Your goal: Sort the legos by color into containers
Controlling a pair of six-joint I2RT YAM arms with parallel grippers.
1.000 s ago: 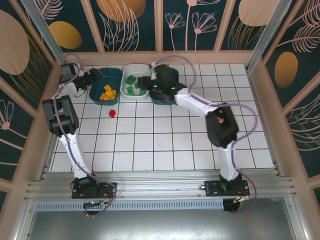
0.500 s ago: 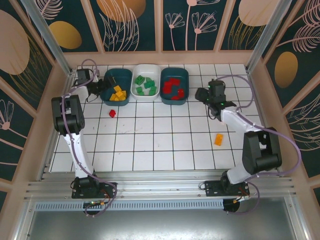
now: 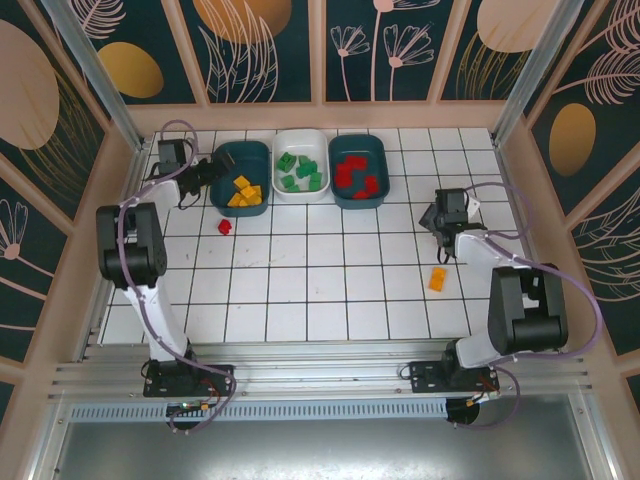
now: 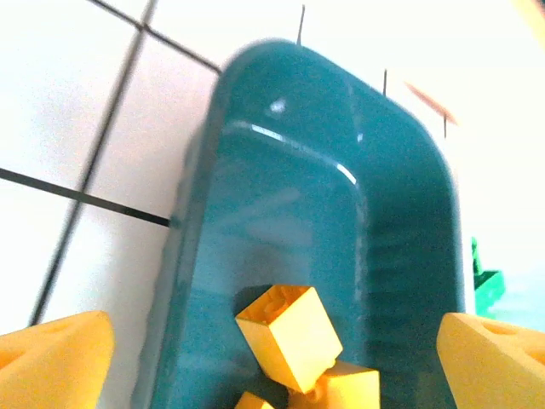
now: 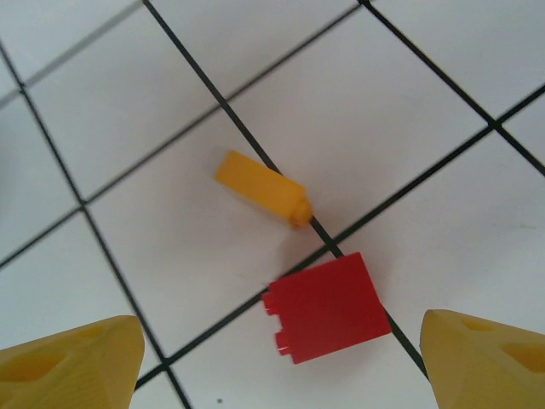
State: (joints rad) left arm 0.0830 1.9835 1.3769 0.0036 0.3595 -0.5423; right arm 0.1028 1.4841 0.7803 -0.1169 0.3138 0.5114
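We look down from above and behind the arm bases over the whole tiled worktop. At the left wrist we sit very close, peering past the left fingers into the teal tub of yellow bricks ahead of them, a tub the overhead view shares. At the right wrist we face down at a slant between the right fingers onto nearby tiles.

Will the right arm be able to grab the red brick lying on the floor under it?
Probably yes. The red brick lies on bare tiles between the wide-open jaws, the orange brick sits apart, and nothing covers it.
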